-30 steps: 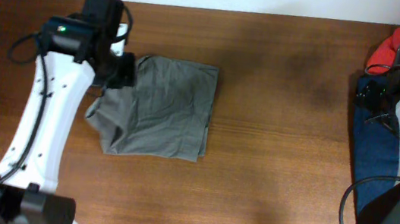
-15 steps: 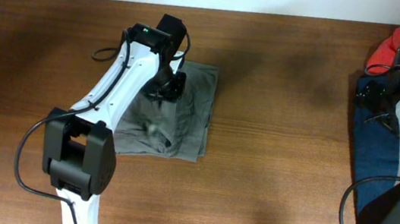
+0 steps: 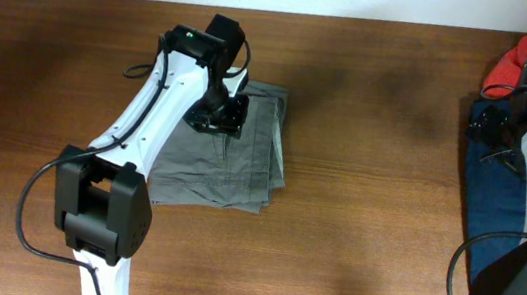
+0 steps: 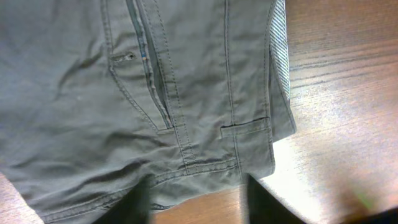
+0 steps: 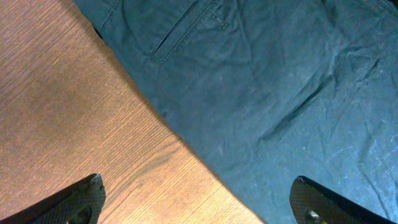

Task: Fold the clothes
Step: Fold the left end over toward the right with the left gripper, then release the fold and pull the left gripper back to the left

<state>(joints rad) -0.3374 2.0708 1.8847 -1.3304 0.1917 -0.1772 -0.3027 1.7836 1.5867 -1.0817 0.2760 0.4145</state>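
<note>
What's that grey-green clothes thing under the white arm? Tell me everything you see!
It is a pair of grey-green trousers or shorts, made of sturdy woven cloth, folded into a rough rectangle with layered edges on its right side. Up close you see stitched seams, a pocket opening, a belt loop and pale striped lining at one edge. It lies flat, slightly wrinkled, on the wooden table. The left gripper is open above its upper part; whether it touches is unclear.
</note>
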